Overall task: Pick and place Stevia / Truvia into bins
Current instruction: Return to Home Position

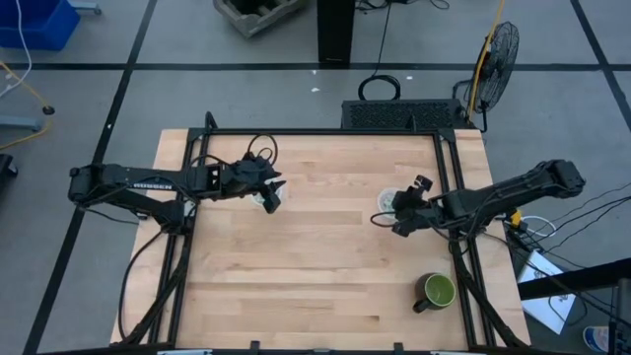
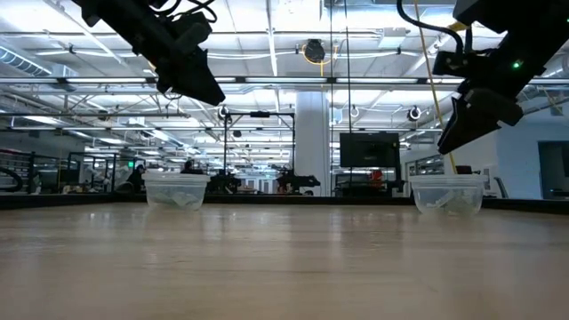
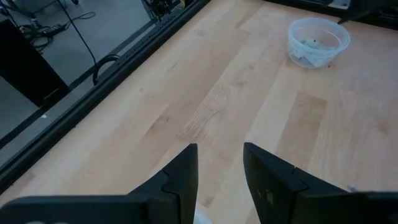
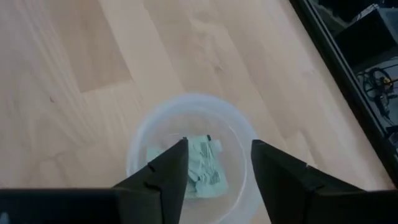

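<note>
Two clear cups stand on the wooden table. The left cup (image 1: 266, 200) (image 2: 176, 190) sits under my left gripper (image 1: 274, 189) (image 2: 213, 96), which hangs open above it. The right cup (image 1: 386, 200) (image 2: 447, 193) (image 4: 189, 155) holds pale green and white sachets (image 4: 208, 167). My right gripper (image 1: 392, 219) (image 4: 219, 155) hovers open just above that cup, with nothing between its fingers. The left wrist view looks past my open left gripper (image 3: 221, 158) across the table at the right cup (image 3: 317, 40) and its sachets (image 3: 309, 43). No loose sachets show on the table.
A dark green mug (image 1: 437, 290) stands near the table's right near corner. Black frame rails (image 1: 454, 168) run along the table's sides and far edge. Bare wood (image 1: 315, 266) lies between and in front of the cups.
</note>
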